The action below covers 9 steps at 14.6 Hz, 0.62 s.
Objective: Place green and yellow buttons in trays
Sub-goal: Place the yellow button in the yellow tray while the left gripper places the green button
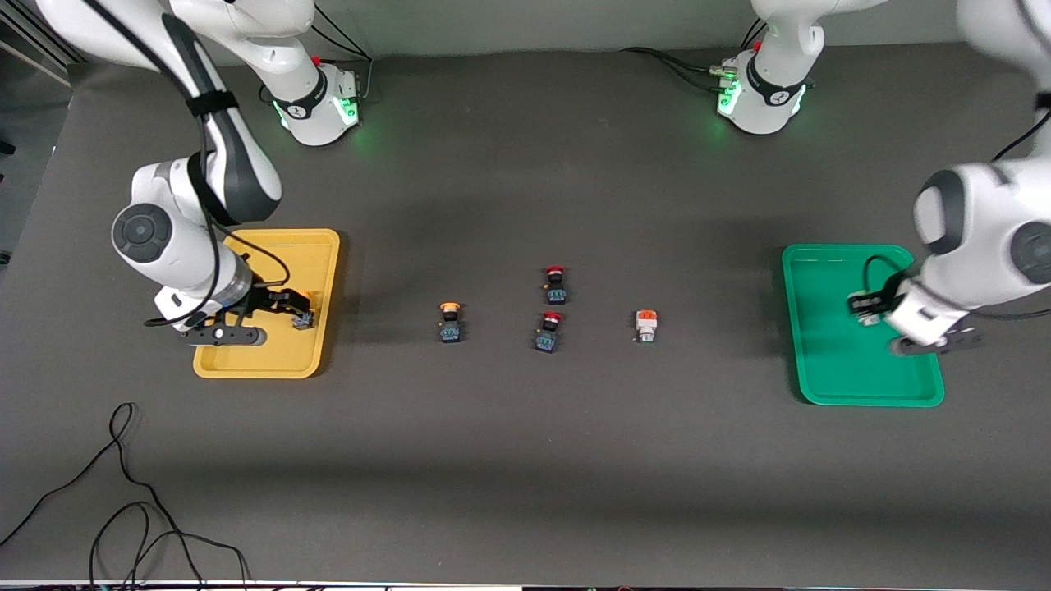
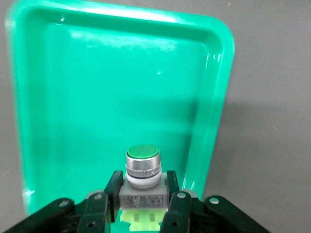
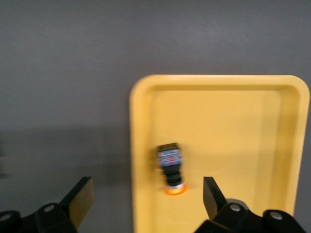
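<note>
Over the green tray (image 1: 821,263) at the left arm's end of the table, the left gripper (image 2: 141,206) is clamped on a green button (image 2: 142,167), its fingers (image 2: 112,194) pressing the grey body from both sides. Over the yellow tray (image 1: 324,246) at the right arm's end, the right gripper (image 3: 148,194) hangs with its fingers spread wide; a yellow button (image 3: 171,167) lies on its side in that tray below it.

Between the trays, 4 switches sit on the table (image 1: 525,460): another yellow button (image 1: 450,322), 2 red ones (image 1: 555,284) (image 1: 548,332), and a white-bodied button (image 1: 646,326) with an orange top, toward the green tray.

Risks, as I judge them: the green button is held close to the tray's rim nearest the gripper, so a release from height could send its round cap rolling or bouncing on the slick plastic. The next picks could go wrong too, since the red switches share the same black-blue body as the yellow one and stand close by, so a grab could take the wrong one.

Both trays are glossy moulded plastic with rounded corners and low walls. The green button has a flat round cap, a ribbed metal collar and a boxy labelled body. The table cover is matte dark grey.
</note>
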Available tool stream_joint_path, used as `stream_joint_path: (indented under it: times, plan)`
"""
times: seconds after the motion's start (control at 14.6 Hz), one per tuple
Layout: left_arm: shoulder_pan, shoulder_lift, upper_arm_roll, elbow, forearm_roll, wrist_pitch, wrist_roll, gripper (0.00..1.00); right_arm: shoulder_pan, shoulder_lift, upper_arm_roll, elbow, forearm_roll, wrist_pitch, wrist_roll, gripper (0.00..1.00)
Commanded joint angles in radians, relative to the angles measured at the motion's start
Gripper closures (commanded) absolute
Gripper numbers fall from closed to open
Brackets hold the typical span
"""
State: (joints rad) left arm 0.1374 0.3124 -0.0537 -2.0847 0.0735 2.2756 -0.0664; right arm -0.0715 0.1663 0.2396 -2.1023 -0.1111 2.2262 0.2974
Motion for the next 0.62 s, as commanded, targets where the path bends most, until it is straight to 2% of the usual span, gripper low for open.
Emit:
stream_joint_path:
  times: [0.0, 0.07, 0.21, 0.34, 0.55]
  plan:
    - [0.002, 0.109, -0.009, -0.003, 0.057, 0.103, 0.0, 0.85, 0.015, 0.033, 0.085, 0.073, 0.053, -0.048, 0.144, 0.0]
    - [0.01, 0.111, -0.009, -0.003, 0.066, 0.101, 0.003, 0.74, 0.019, 0.054, 0.117, 0.093, 0.068, -0.037, 0.193, 0.0]
    - [0.016, 0.099, -0.011, 0.009, 0.071, 0.075, 0.034, 0.01, 0.068, 0.116, 0.132, 0.131, 0.068, 0.025, 0.276, 0.0]
    - [0.019, 0.065, -0.011, 0.07, 0.071, -0.055, 0.053, 0.0, 0.122, 0.177, 0.136, 0.131, 0.065, 0.129, 0.343, 0.0]
    - [0.019, 0.019, -0.014, 0.259, 0.058, -0.34, 0.077, 0.0, 0.191, 0.275, 0.132, 0.131, 0.062, 0.264, 0.419, 0.0]
